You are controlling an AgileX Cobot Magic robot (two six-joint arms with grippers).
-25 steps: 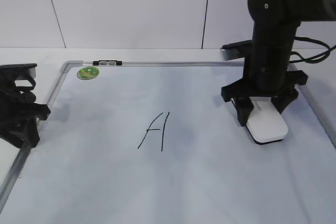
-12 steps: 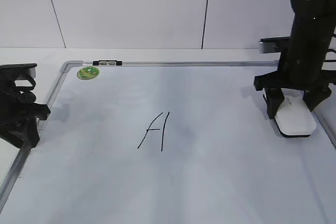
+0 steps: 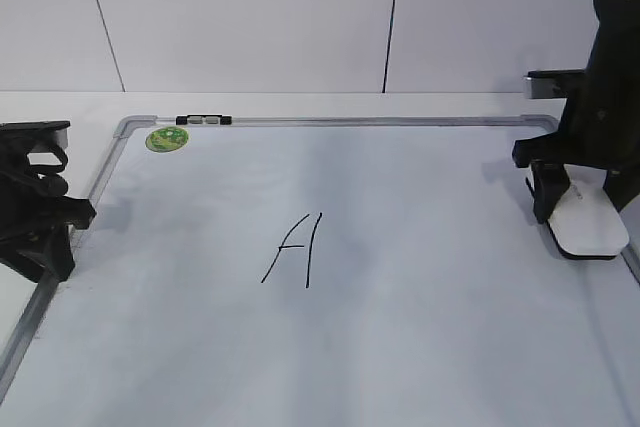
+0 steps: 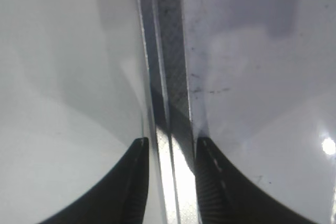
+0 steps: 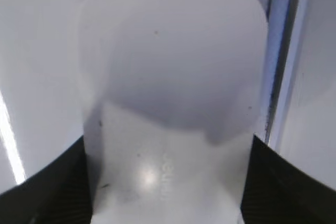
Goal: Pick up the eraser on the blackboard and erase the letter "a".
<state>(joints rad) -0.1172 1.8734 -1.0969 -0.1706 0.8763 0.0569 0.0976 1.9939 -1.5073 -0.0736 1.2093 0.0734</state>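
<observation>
Right pincer clamped on the eraser at the far right edge of the blackboard.

The eraser sits between the pincer's two black fingers, its white top facing up, flat on the board just inside the frame rail. A capital "A" is drawn well off to the pincer's left, mid-board. The left pincer rests at the opposite edge, its tips slightly apart, straddling the frame rail.
</observation>
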